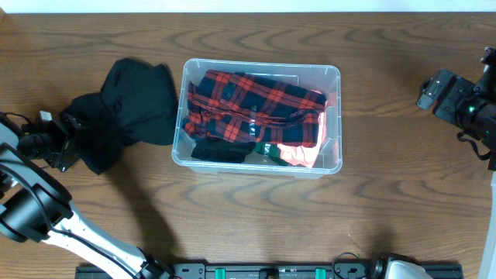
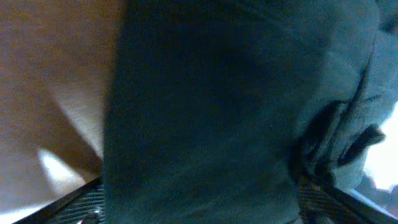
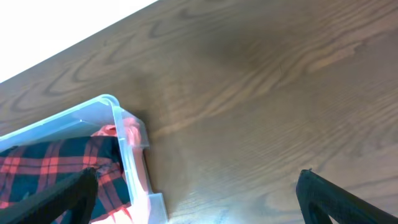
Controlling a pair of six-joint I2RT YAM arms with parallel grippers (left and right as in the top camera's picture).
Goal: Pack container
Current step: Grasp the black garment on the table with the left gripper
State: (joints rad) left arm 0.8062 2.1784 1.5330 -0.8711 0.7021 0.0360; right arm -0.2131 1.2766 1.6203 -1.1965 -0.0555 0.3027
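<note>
Black garment [image 1: 139, 101] blocking left wrist view, fingers hidden

Brown wooden surface [image 1: 387, 194]: strong grain, smooth, low satin sheen, faint pale reflection beside container corner in right wrist view.
Clear colourless plastic container [image 1: 335, 116]: smooth, glossy, see-through walls, highlights along rolled rim.
Red-and-black checked cloth [image 1: 256, 105] inside: soft woven look, matt, creased.
Pink cloth [image 1: 301, 155], near right inside: matt, smooth.
Black cloth [image 1: 215, 149], near left inside: matt.
Black crumpled cloth garment [image 1: 132, 105] on surface left of container: matt, soft folds, no shine; weave too blurred to tell in left wrist view.
Right gripper [image 3: 198, 177] fingers [image 3: 336, 202]: black, matt; material unclear.
</note>
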